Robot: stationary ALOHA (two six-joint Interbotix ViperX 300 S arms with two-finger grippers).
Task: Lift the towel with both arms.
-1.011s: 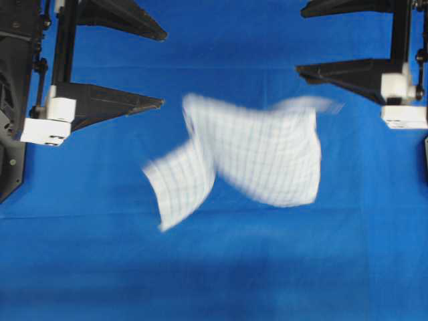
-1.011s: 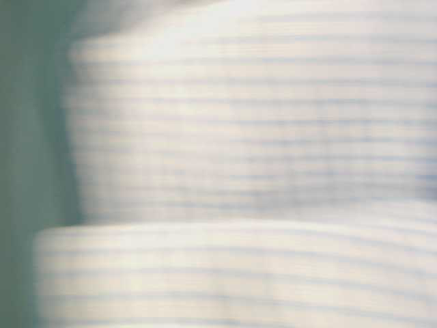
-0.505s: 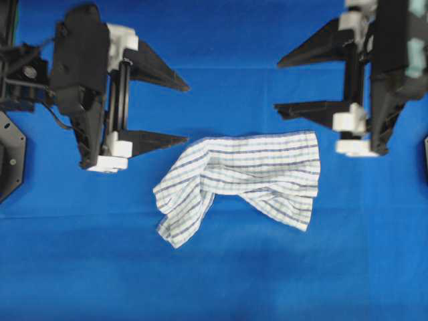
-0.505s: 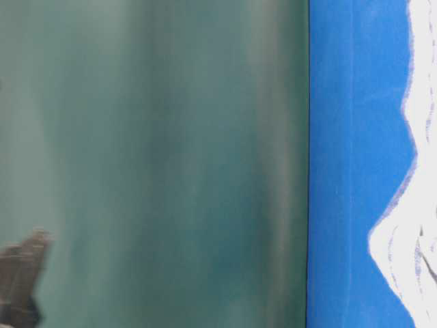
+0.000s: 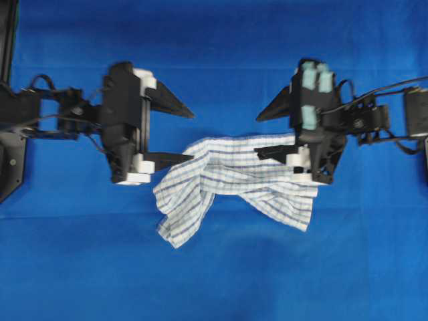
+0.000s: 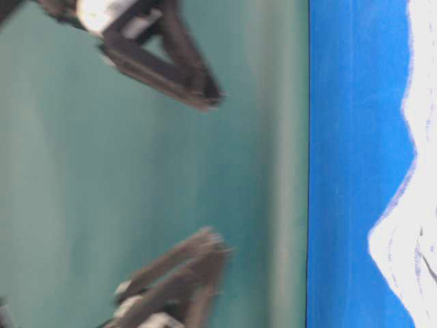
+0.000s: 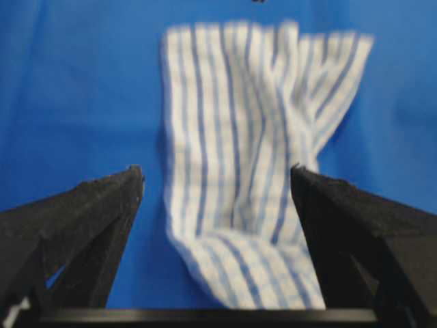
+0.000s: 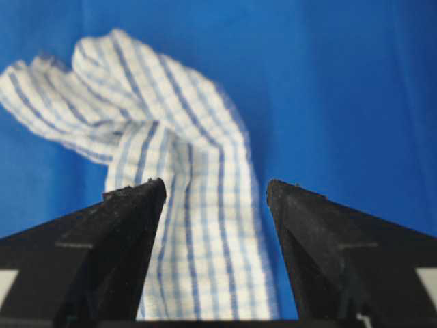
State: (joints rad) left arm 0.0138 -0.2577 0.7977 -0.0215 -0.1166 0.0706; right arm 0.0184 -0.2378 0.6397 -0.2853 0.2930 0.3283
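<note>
While the towel (image 5: 234, 177) lies crumpled on the blue cloth (image 5: 221, 281), w/ left tool (image 5: 190, 136) & right tool (image 5: 257, 136) both spread wide at its ends, you've gripped nothing yet; grasp & lift remain.

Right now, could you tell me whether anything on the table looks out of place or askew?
Only the towel: it lies crumpled and twisted on the blue cloth, not spread flat. Both grippers, left and right, are open at its ends.
</note>
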